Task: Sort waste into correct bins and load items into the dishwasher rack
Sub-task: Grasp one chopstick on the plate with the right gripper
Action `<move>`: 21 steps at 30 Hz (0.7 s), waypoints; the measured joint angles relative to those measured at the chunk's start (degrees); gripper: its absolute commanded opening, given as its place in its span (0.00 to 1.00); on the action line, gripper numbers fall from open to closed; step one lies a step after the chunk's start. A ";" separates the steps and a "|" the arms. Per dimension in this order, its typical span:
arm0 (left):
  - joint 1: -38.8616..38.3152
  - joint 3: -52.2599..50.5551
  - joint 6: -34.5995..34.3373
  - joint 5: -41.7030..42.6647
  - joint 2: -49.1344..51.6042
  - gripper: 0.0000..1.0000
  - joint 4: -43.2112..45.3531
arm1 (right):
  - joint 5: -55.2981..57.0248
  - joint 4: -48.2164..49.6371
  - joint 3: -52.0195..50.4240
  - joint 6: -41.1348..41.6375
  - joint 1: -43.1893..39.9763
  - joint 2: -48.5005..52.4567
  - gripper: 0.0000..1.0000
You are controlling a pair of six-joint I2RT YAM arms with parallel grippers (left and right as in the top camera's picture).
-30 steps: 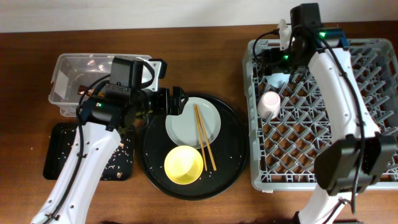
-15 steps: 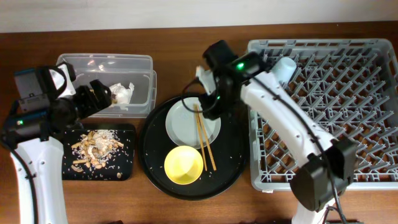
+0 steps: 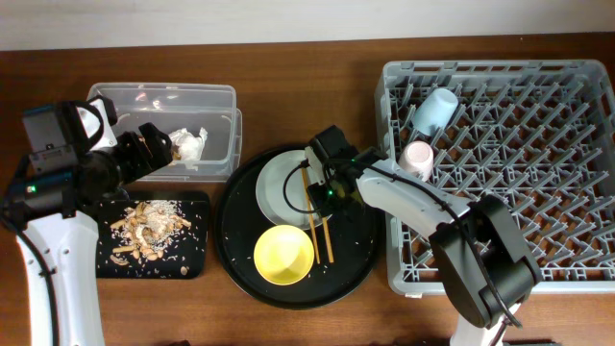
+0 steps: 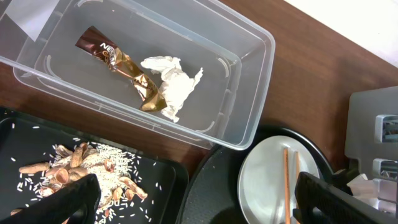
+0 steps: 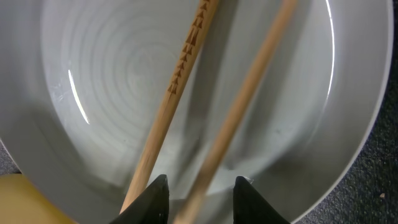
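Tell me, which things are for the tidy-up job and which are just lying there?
For the job: wrapper, tissue, food scraps, clear tub, flat black tray, plate, yellow bowl, chopsticks, pink cup, blue cup, rack.

Just there: big round black tray, wooden table.

**Right gripper down at the chopsticks**

My right gripper [image 3: 320, 189] is low over the plate [image 3: 277, 192], right at the chopsticks [image 3: 323, 235], which run off its rim beside the bowl [image 3: 283, 254] on the round tray [image 3: 360, 255]. My left gripper [image 3: 159, 151] hangs at the tub [image 3: 163, 96], beside the tissue [image 3: 192, 144]. Scraps [image 3: 149, 226] lie on the black tray [image 3: 192, 264]. The blue cup [image 3: 434, 111] and pink cup [image 3: 416, 159] sit in the rack [image 3: 577, 144].
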 measured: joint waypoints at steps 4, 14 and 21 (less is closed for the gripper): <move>0.00 0.00 0.00 0.00 0.00 0.99 0.02 | 0.00 0.00 -0.07 0.13 0.00 0.00 0.26; 0.00 0.00 0.02 0.00 0.00 0.99 0.02 | 0.00 0.07 -0.22 0.13 0.00 0.00 0.22; 0.00 0.00 0.02 0.00 0.00 0.99 0.02 | 0.00 0.83 -1.66 0.17 0.00 0.00 0.14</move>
